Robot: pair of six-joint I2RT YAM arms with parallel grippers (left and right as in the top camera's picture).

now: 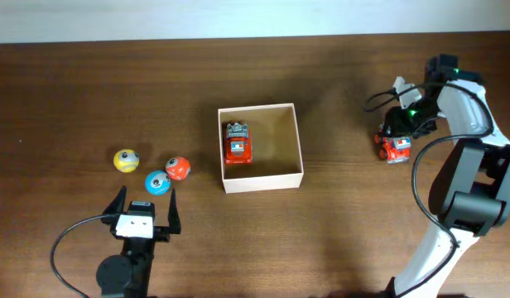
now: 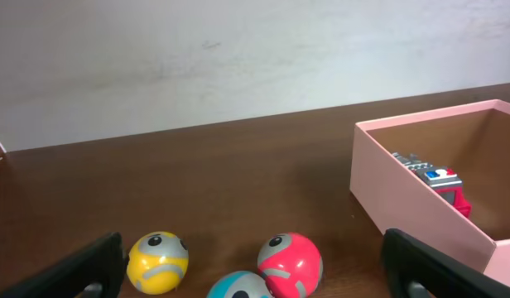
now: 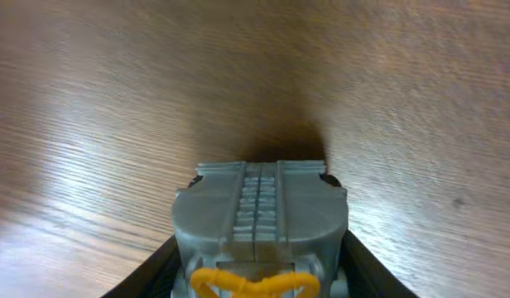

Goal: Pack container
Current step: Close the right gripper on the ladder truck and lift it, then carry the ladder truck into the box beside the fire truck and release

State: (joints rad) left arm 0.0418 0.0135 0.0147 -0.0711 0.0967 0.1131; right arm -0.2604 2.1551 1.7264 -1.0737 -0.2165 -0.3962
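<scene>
Dark wooden table point(image 1: 73, 99) all round. Nearest, the left gripper point(image 1: 146, 199) stands spread and empty, just short of a blue ball point(image 1: 157, 182), a red ball point(image 1: 178, 168) and a yellow ball point(image 1: 126, 160). Beyond, at mid-table, sits the box point(image 1: 263, 180) with a red truck point(image 1: 238, 142) in its left half. Far right, the right gripper point(image 1: 397, 136) pinches a second truck point(image 1: 396, 150).

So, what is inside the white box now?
The container holds one red toy truck by a side wall; the remaining floor is bare. Left wrist view: the wall hides the truck's lower part.

Blue ball point(image 2: 241, 286) cut off below, toy truck point(image 3: 260, 217) likewise (rear unseen), container point(image 2: 397, 197) cropped right.
</scene>
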